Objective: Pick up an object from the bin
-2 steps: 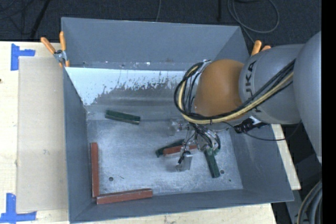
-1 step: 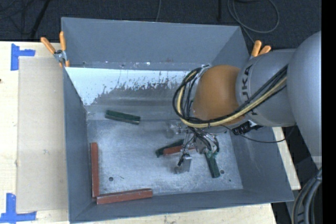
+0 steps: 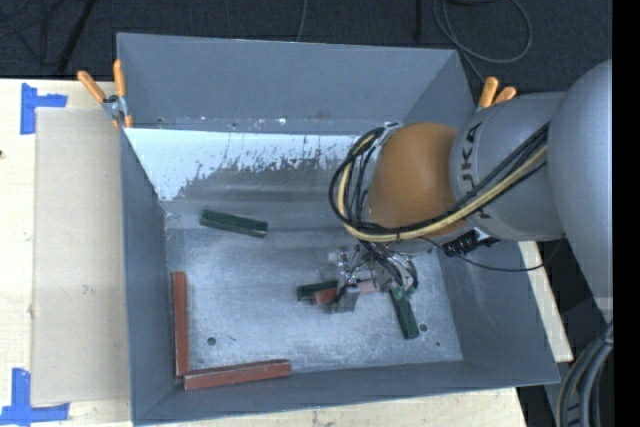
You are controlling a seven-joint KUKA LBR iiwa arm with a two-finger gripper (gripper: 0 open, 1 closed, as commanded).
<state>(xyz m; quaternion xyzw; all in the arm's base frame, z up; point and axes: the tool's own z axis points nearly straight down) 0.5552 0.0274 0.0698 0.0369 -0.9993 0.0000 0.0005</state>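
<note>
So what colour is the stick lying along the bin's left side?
Reddish brown. The stick shows best in the camera view.

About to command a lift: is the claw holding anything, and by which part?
Cannot tell. The claw sits low beside a small green-and-red piece in the bin; any hold is hidden.

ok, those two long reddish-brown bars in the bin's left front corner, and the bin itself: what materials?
Reddish-brown bar along the left wall and reddish-brown bar along the front wall: matte, square-edged, probably wood or plastic. Grey bin: sheet metal, painted-looking, with pale scuffs on its back slope.
</note>
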